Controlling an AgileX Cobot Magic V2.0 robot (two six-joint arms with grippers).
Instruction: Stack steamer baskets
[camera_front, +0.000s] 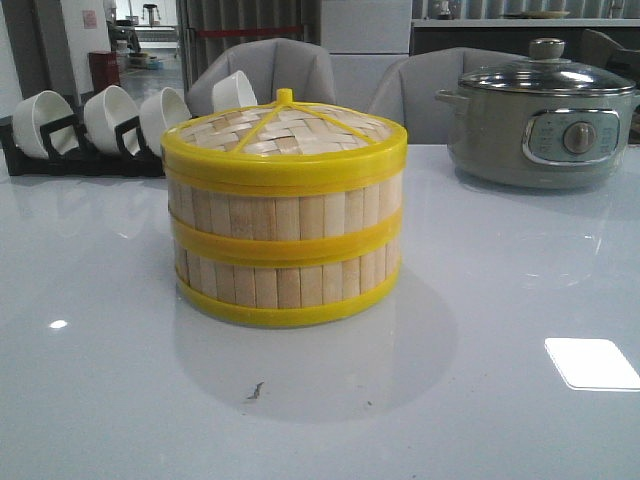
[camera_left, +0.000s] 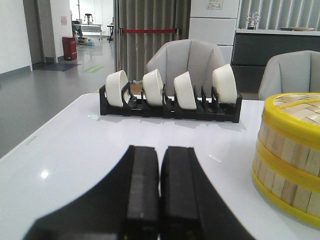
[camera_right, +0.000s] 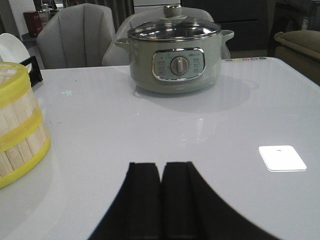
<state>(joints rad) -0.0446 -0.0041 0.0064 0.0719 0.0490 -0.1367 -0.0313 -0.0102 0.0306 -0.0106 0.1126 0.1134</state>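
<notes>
Two steamer baskets stand one on top of the other in the middle of the white table: the upper basket (camera_front: 285, 205) rests on the lower basket (camera_front: 288, 278), and a woven bamboo lid (camera_front: 285, 130) with yellow spokes caps the stack. In the left wrist view the stack (camera_left: 290, 160) is off to one side of my left gripper (camera_left: 160, 152), which is shut and empty. The right wrist view has the stack (camera_right: 17, 125) at its edge, apart from my right gripper (camera_right: 161, 167), also shut with nothing held. Neither gripper appears in the front view.
A grey electric pot (camera_front: 540, 125) with a glass lid stands at the back right of the table. A black rack with white bowls (camera_front: 90, 125) lines the back left. Grey chairs (camera_front: 275, 70) stand behind the table.
</notes>
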